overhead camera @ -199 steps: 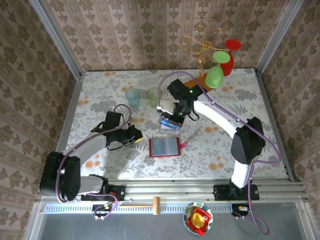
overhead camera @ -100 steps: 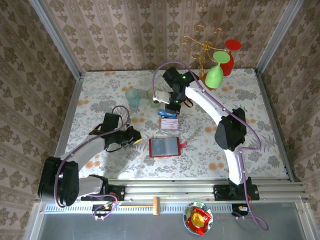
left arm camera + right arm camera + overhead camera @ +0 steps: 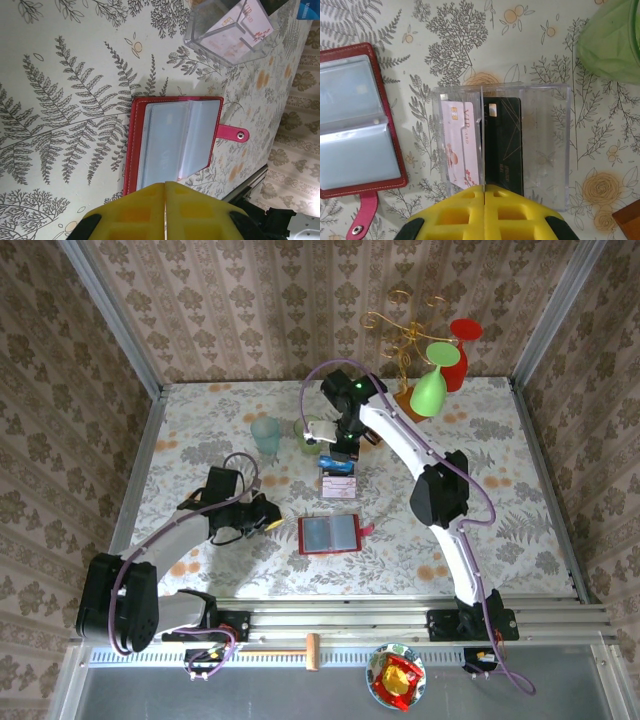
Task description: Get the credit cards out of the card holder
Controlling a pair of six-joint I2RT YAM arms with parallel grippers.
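Card holder lies open & flat on the table, mid-front, w/ bare cloth on every side. The front rail runs near its front edge, w/ a gap. Clear box sits just beyond the holder, apart from it. Teal cup & green cup stand farther back-left, well apart from the holder.

My left gripper is low, just left of the holder, not touching it. Its yellow pads are pressed together w/ nothing btwn them. My right gripper hangs above the box, pads closed on a thin blue card. The holder lies nearer the front than that gripper, apart.

Left wrist cam gives the holder's detail: red tab w/ snap sticks out on the side away from my left gripper, and the sleeves are greyish w/ faint print showing through. Right wrist cam looks down into the box, where a pink-white card & a black card lie side by side w/ a divider btwn them. In the top cam they're small but can be told apart.
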